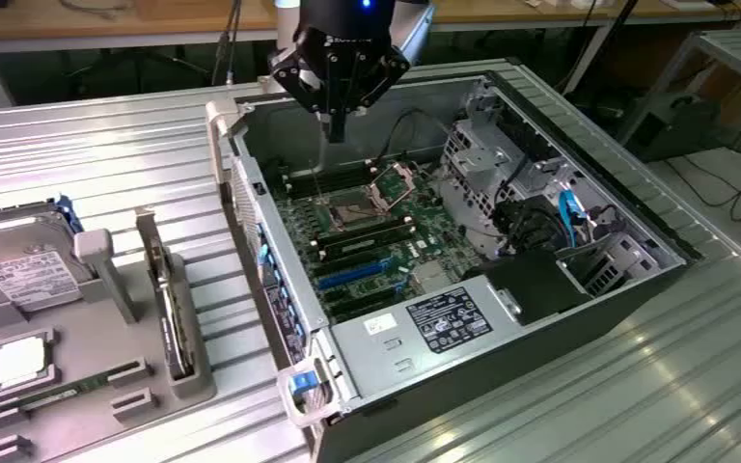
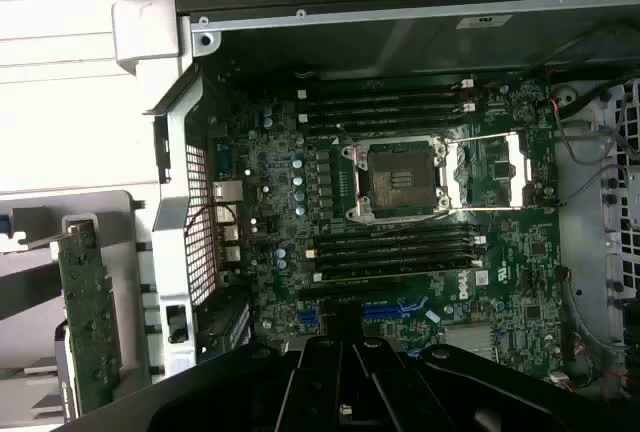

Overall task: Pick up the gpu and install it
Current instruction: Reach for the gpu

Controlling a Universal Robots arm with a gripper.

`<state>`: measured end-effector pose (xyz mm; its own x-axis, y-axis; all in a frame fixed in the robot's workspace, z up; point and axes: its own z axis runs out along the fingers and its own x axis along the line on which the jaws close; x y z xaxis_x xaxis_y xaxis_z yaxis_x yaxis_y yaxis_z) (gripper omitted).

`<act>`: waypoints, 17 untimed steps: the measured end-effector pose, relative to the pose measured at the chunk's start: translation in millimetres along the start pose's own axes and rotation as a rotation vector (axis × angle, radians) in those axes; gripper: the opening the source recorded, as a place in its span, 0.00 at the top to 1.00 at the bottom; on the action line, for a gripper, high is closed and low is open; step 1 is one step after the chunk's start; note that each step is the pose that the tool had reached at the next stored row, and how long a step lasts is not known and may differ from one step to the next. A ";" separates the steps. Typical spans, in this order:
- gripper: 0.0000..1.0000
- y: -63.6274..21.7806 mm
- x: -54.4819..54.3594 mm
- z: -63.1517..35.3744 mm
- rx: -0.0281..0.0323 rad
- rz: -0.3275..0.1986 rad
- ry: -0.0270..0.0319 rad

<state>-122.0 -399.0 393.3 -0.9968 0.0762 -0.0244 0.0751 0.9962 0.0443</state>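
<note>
My gripper (image 1: 335,130) hovering above the open computer case (image 1: 250,198), jaws pressed together, gripping nothing, gpu (image 1: 165,294) on edge in grey holder (image 1: 193,382) beside the case.

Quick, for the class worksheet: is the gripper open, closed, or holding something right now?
Gripper: closed, holding nothing, over the open computer case; the gpu stands in the grey rack beside the case.

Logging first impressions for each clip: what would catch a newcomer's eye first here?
The open computer case in the middle, its green motherboard exposed, with the gripper hanging over its far end. On the exterior view's left, the gpu stands on edge in a grey holder, beside a hard drive.
</note>
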 end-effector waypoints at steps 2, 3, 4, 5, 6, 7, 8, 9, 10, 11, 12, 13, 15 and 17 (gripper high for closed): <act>0.89 -0.4 5.7 -0.1 -0.0001 0.000 -0.0001; 0.89 -0.6 7.5 -0.2 0.0000 0.000 0.0000; 0.89 -0.7 8.9 -0.3 0.0000 0.000 0.0000; 0.89 -0.8 10.1 -0.3 -0.0001 0.000 0.0000; 0.89 -0.9 11.5 -0.3 0.0000 0.000 0.0000; 0.89 -1.0 12.9 -0.3 -0.0001 0.000 -0.0001; 0.89 -1.1 14.1 -0.4 0.0000 0.000 0.0000; 0.89 -1.2 15.5 -0.4 -0.0001 0.000 -0.0001; 0.89 -1.2 16.1 -0.4 -0.0001 0.000 -0.0001; 0.89 -1.3 17.0 -0.5 0.0000 0.000 0.0000; 0.89 -1.4 18.0 -0.5 0.0000 0.000 0.0000; 0.89 -1.4 18.9 -0.5 0.0000 0.000 0.0000; 0.89 -1.5 20.6 -0.5 -0.0001 0.000 -0.0001; 0.89 -1.7 22.4 -0.7 0.0001 0.000 0.0000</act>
<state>-144.4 -399.0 393.4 -0.9968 0.0761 -0.0244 0.0750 0.9962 0.0443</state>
